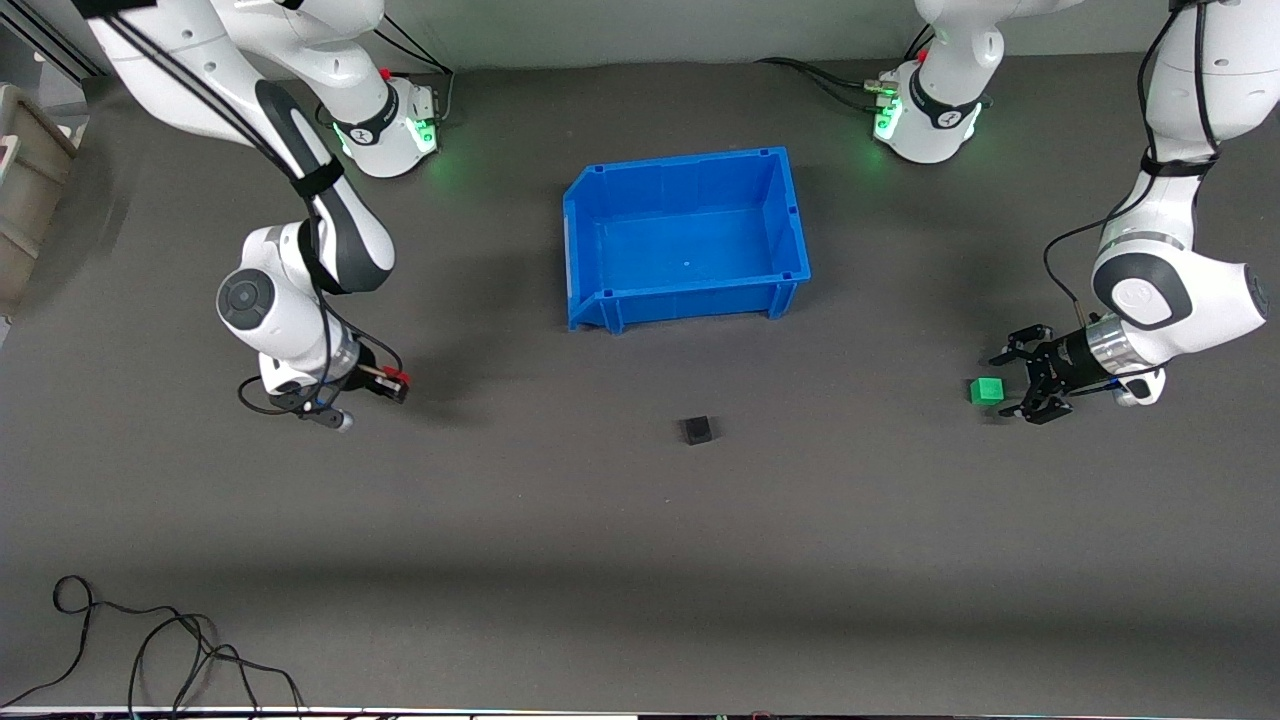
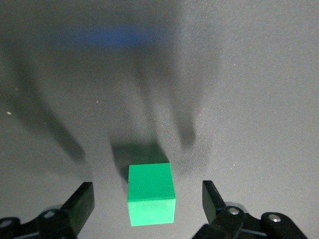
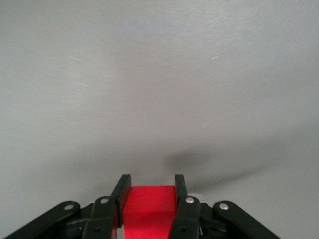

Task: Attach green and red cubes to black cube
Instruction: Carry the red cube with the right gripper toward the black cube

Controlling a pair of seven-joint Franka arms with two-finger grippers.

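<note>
The black cube sits on the dark mat in the middle, nearer the front camera than the blue bin. The green cube rests on the mat at the left arm's end. My left gripper is open, with its fingers either side of the green cube and not touching it. My right gripper is shut on the red cube, low over the mat at the right arm's end. The red cube sits squarely between the fingers in the right wrist view.
An open blue bin stands in the middle of the table, farther from the front camera than the black cube. A black cable lies at the mat's near edge at the right arm's end. A beige container sits at that end's edge.
</note>
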